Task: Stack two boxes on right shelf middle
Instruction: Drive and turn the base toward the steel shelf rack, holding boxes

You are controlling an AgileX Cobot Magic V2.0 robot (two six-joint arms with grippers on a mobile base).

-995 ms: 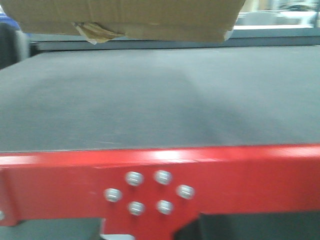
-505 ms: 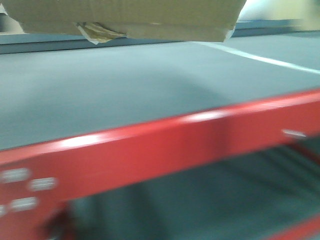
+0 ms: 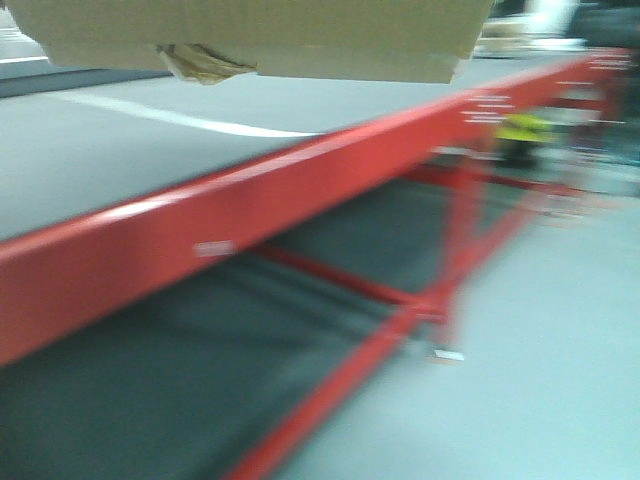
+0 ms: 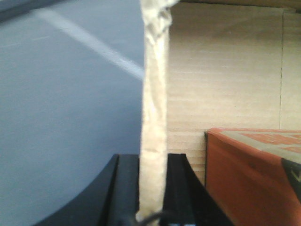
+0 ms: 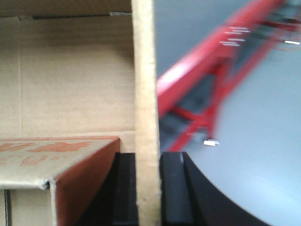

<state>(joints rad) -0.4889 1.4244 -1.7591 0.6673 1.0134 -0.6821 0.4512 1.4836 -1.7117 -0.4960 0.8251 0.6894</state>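
**Colour key.** Left tool (image 4: 153, 162) and right tool (image 5: 148, 160): black. Box (image 3: 260, 35), its wall edge between each tool's fingers: plain tan, faintly ribbed with corrugation lines. Tape scrap (image 3: 205, 62) on its lower edge: dull yellowish. Carton (image 5: 70, 174) inside the box, inward of both tools: orange-red sides, pale tan top with blurred red print. Outward of the tools, rack beam (image 3: 300, 180): glossy red. Deck (image 3: 80, 170): grey-blue with one white stripe (image 3: 190, 118). Floor (image 3: 560, 330): pale grey.
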